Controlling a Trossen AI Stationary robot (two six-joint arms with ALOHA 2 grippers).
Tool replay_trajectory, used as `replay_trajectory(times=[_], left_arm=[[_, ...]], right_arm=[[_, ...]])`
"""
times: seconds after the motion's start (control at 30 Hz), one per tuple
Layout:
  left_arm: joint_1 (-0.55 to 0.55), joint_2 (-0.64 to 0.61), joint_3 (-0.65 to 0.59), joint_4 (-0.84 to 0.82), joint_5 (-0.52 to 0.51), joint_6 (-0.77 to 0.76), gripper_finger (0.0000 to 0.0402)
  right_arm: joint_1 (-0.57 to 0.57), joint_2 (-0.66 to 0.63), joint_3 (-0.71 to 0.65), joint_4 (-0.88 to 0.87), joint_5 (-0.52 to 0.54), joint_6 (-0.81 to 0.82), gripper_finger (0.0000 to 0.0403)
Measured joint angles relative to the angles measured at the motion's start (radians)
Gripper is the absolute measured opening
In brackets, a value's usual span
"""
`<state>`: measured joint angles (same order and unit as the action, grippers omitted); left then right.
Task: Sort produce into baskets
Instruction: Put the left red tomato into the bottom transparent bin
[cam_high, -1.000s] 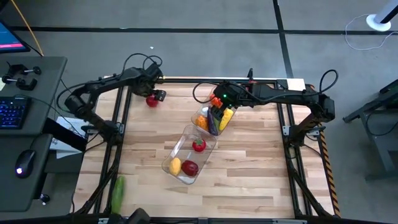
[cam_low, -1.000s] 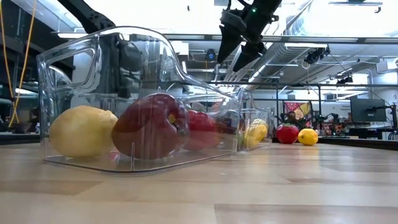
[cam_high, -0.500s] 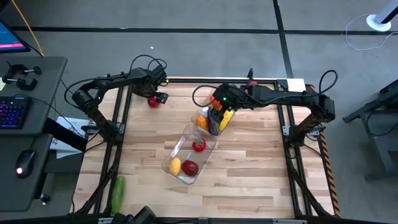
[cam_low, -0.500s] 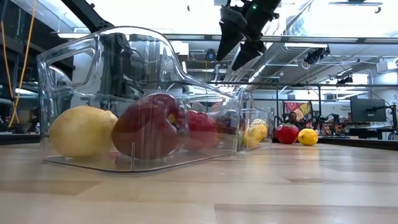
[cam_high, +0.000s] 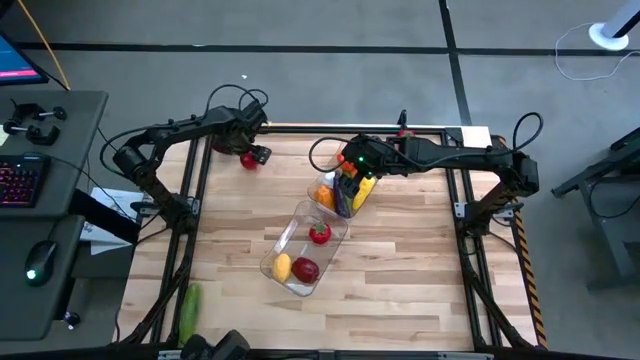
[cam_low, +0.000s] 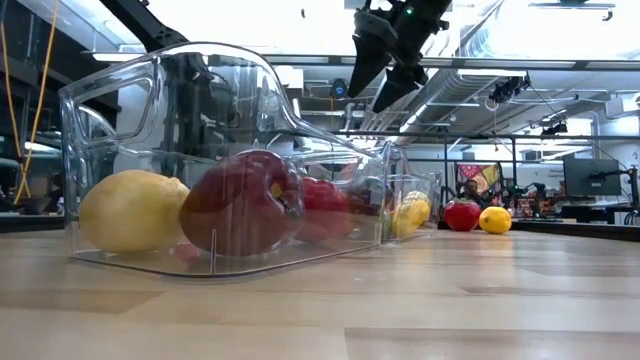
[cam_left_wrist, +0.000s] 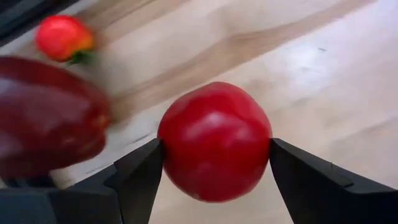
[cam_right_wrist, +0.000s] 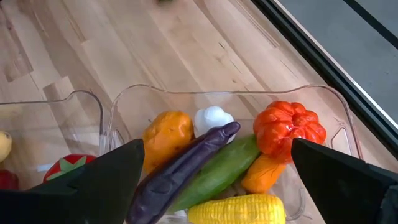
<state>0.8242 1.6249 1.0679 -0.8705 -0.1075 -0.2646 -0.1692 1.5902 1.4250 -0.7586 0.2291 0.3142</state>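
My left gripper (cam_high: 250, 156) is at the table's far left, shut on a bright red round fruit (cam_left_wrist: 214, 142). In the left wrist view a dark red apple (cam_left_wrist: 46, 134) and a small red fruit (cam_left_wrist: 62, 37) lie beyond it. My right gripper (cam_high: 350, 178) hangs open and empty above the far clear bin (cam_high: 326, 182), which holds a purple eggplant (cam_right_wrist: 186, 165), a cucumber, corn, white garlic and an orange pumpkin (cam_right_wrist: 289, 132). The near clear bin (cam_high: 283, 232) holds a lemon (cam_low: 132, 210), a red apple (cam_low: 243, 203) and a tomato. My left gripper pinches the red fruit between its two fingers, one on each side at its widest part (cam_left_wrist: 166, 149). Whether the fruit rests on the table or is lifted, I cannot tell.
A green cucumber (cam_high: 188, 310) lies at the table's near left corner. In the low view a red fruit (cam_low: 462, 214) and a lemon (cam_low: 494, 219) sit far back at the right. Bare wood lies to the right of the bins.
My left arm has shifted a little toward the table's right at the far left corner, with the gripper staying on the red fruit. My right gripper has kept still above the far bin.
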Motion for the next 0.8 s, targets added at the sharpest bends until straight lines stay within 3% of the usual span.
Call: replay_trajectory(times=[0.17,0.53,0.8], left_arm=[[0.001,0.003,0.0,0.01,0.028,0.018,0.0281],[0.002,0.064,0.0,0.007,0.067,0.023,0.0374],[0.001,0.065,0.001,0.017,0.012,0.023,0.0377]], right_arm=[[0.0,0.0,0.0,0.0,0.0,0.002,0.0399],[0.0,0.0,0.0,0.0,0.0,0.0,0.0399],[0.0,0.0,0.0,0.0,0.0,0.0,0.0399]])
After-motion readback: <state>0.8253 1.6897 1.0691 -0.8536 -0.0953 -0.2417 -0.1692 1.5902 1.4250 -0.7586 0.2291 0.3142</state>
